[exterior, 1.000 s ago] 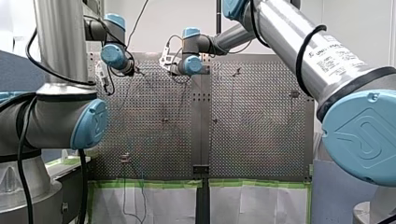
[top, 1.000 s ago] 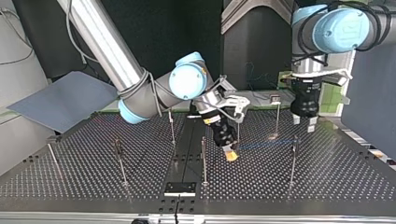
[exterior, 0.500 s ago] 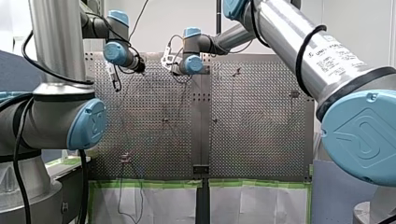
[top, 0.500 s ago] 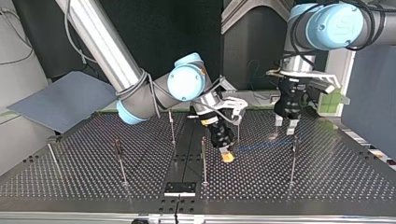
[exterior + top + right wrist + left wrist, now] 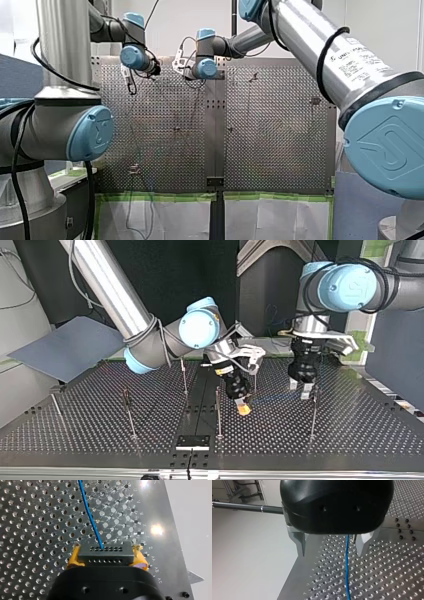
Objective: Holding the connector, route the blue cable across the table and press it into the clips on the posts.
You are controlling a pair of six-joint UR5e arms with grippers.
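Post (image 5: 218, 412) beside right fingers (image 5: 244, 409) holding connector (image 5: 104, 555).

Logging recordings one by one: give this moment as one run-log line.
right gripper: shut on connector | left gripper: open, blue cable passing between its fingers | blue cable: runs from connector over table

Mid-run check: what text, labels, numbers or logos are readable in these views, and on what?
"AA", "AB", "AC": marked on the table edge beside the connector, right wrist view; marks further along are too blurred.
White label on my right arm, front view: print too blurred to read.
Blue joint cap, front view: raised logo, no readable letters.
Elsewhere: none.
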